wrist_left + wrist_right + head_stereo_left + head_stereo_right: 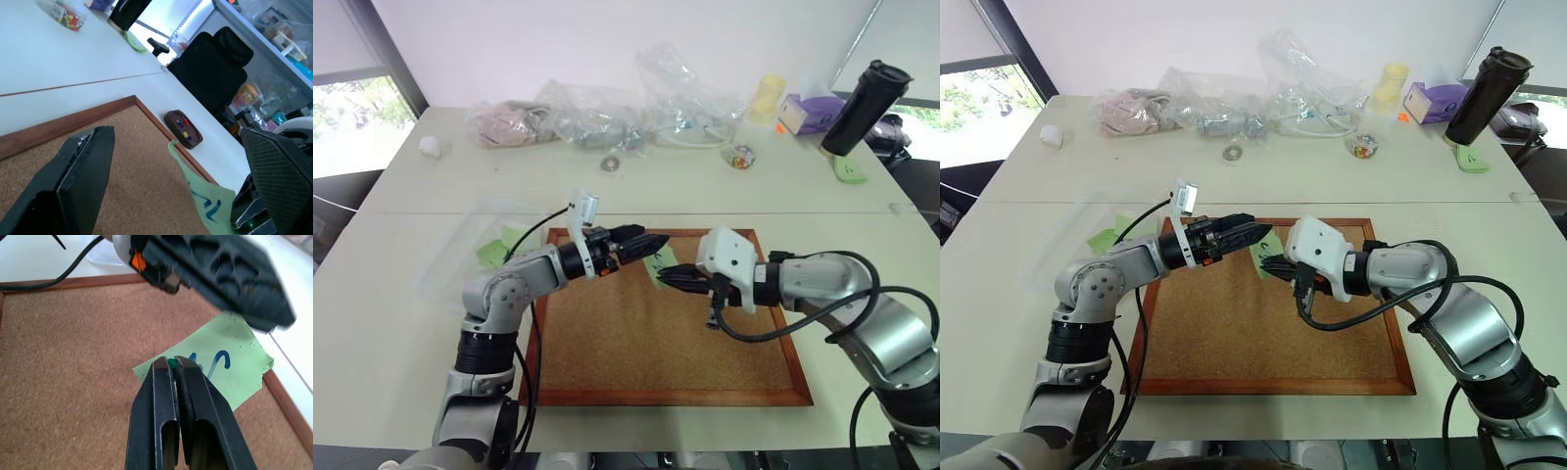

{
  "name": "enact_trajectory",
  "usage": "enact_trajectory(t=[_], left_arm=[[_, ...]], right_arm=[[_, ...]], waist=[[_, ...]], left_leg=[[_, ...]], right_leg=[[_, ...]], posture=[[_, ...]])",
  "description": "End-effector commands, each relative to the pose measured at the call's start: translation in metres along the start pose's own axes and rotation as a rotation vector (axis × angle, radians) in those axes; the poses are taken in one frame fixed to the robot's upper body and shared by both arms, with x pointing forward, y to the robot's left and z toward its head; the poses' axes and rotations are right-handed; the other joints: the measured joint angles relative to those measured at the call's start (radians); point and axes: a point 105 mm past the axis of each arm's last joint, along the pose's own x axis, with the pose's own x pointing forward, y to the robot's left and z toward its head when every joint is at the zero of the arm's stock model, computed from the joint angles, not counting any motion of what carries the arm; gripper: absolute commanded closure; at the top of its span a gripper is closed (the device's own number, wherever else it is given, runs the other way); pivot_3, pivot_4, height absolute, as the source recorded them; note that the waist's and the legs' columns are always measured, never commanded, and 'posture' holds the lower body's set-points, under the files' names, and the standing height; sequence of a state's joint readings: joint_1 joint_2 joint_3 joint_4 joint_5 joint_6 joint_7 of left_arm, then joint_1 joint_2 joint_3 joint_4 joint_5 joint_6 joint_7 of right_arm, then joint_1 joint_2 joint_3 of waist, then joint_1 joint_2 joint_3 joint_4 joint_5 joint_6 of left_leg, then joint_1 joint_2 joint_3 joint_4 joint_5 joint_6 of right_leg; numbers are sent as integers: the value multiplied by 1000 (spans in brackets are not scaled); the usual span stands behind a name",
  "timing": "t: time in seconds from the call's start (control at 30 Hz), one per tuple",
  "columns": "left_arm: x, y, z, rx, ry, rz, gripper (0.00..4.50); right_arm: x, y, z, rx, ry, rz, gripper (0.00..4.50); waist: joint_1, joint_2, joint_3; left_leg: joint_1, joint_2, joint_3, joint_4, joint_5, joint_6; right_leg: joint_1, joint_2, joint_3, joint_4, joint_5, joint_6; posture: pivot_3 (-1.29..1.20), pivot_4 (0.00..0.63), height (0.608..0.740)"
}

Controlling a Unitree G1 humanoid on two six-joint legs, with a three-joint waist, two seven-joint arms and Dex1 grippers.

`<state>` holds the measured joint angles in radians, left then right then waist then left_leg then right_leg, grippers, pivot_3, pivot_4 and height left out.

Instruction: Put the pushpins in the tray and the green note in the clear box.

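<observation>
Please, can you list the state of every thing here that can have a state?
Left gripper: open, fingers either side of the note.
Right gripper: shut on a green-headed pin at the note's edge.
Green note: lifted over the corkboard, not yet in the box.
Tray: on the table, holds a few pins.
Clear box: beside the corkboard; contents unclear.
Black bottle: upright, lid on.

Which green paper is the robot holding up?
The green note with blue scribbles, held on the green-headed pin in the shut right gripper above the corkboard. The other green slips lie in the clear box left of the corkboard and by the black bottle.
</observation>
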<state>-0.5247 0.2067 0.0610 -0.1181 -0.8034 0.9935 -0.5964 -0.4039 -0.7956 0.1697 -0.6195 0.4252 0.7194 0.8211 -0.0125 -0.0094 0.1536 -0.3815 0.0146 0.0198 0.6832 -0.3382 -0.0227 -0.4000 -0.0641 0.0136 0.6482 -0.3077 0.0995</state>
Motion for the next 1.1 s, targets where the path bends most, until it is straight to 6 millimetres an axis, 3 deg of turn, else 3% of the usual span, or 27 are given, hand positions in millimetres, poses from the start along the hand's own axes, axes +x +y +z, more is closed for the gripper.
enact_trajectory(t=[0.03,0.17,0.27,0.37,0.67,0.8,0.97,1.1], left_arm=[[2,-8,2,30,5,-22,24],[1,-8,-4,32,27,-22,1298],[1,-6,-6,37,28,-17,2957],[0,-4,-6,41,25,-10,4330],[0,1,-17,142,73,30,4460],[-4,7,-15,163,63,59,4460],[-7,7,-7,179,30,76,4460],[-10,4,-4,207,15,78,4460]], right_arm=[[0,-3,11,-45,-32,-8,4500],[2,-5,14,-53,-37,-11,4500],[2,-5,16,-56,-39,-12,4500],[1,-6,16,-55,-39,-18,4500],[-10,-23,28,-21,-89,-104,4500],[-44,-55,21,66,-93,-288,4500],[-102,-85,-24,214,-16,-551,4500],[-165,-98,-103,425,168,-837,4500]], waist=[[0,0,0],[2,0,0],[1,0,0],[1,0,0],[1,0,0],[5,0,0],[15,0,0],[22,0,0]], left_leg=[[0,0,0,0,0,0],[0,0,0,0,0,0],[0,0,0,0,0,0],[0,0,0,0,0,-1],[0,0,0,0,1,-1],[0,0,0,0,1,-1],[0,0,0,0,0,0],[0,0,1,0,0,0]], right_leg=[[0,0,0,0,0,0],[0,0,0,0,0,0],[0,0,0,0,0,0],[0,0,0,0,0,0],[0,0,0,0,0,0],[0,0,0,0,0,0],[1,-1,0,-1,0,0],[1,0,1,0,0,0]], posture=[[0,150,740],[0,150,740],[0,150,740],[0,150,740],[0,150,740],[0,150,740],[0,150,740],[0,150,740]])
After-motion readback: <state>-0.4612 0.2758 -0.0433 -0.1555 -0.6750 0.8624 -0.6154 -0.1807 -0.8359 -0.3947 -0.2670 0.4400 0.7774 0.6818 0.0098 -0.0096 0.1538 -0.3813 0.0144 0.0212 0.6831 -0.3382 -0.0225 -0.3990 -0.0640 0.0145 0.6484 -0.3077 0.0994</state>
